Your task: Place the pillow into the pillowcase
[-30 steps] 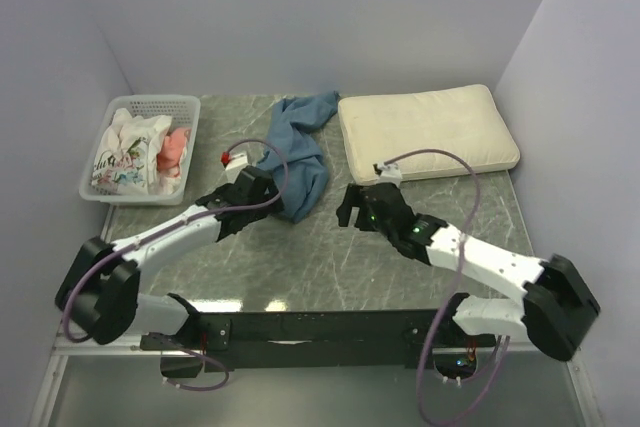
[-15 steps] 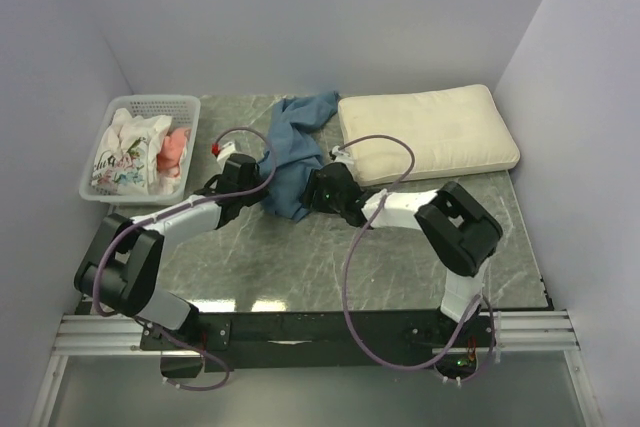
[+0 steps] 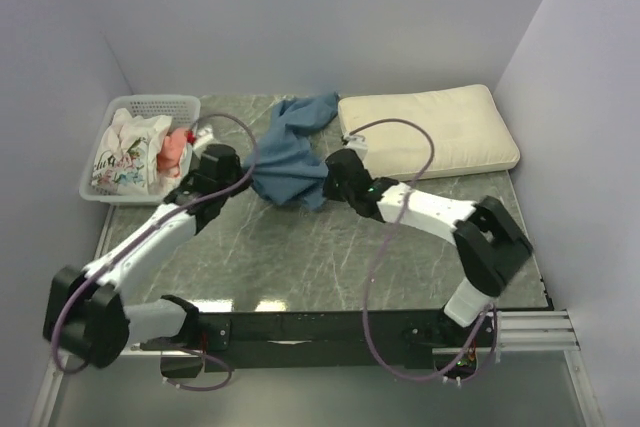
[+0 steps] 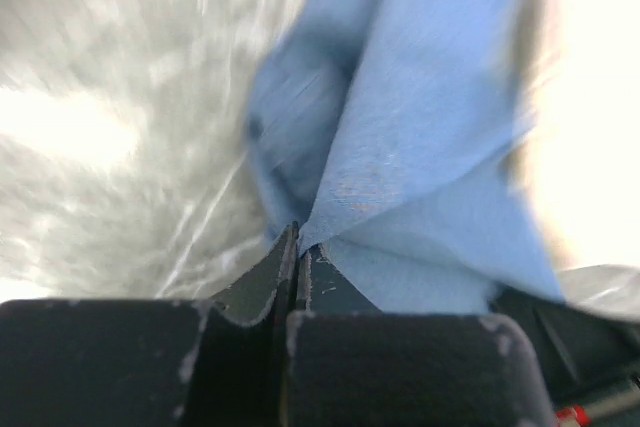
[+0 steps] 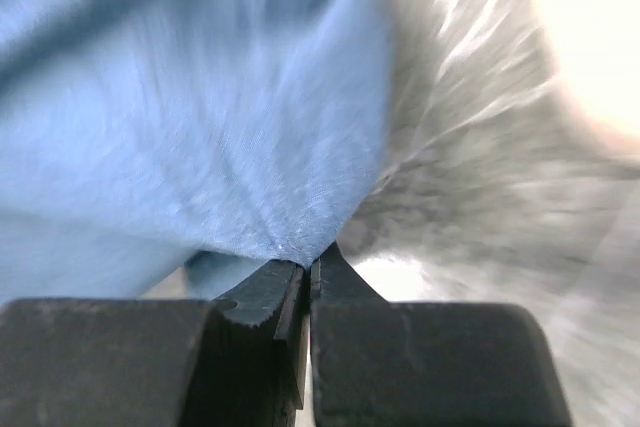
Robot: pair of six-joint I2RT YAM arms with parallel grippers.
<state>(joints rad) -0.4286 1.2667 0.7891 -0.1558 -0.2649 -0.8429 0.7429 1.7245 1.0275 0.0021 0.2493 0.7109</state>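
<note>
The blue pillowcase [image 3: 292, 152] lies crumpled at the table's middle, its near edge stretched between both grippers. My left gripper [image 3: 240, 171] is shut on the case's left edge; in the left wrist view the blue cloth [image 4: 420, 127] fans out from my closed fingertips [image 4: 299, 237]. My right gripper [image 3: 332, 183] is shut on the case's right edge, and the fabric [image 5: 190, 117] is pinched at my fingertips [image 5: 308, 262] in the right wrist view. The cream pillow [image 3: 428, 132] lies flat at the back right, plain face up, just right of the case.
A white plastic basket [image 3: 140, 107] with white floral and pink cloths stands at the back left, close to my left arm. Grey walls close in the table on three sides. The dark marbled tabletop [image 3: 300, 257] lies in front of the case.
Both grippers have closed on the pillowcase's near edge. The left one moved back and left, the right one moved in beside the pillow, and the cloth is now spread wider between them.
</note>
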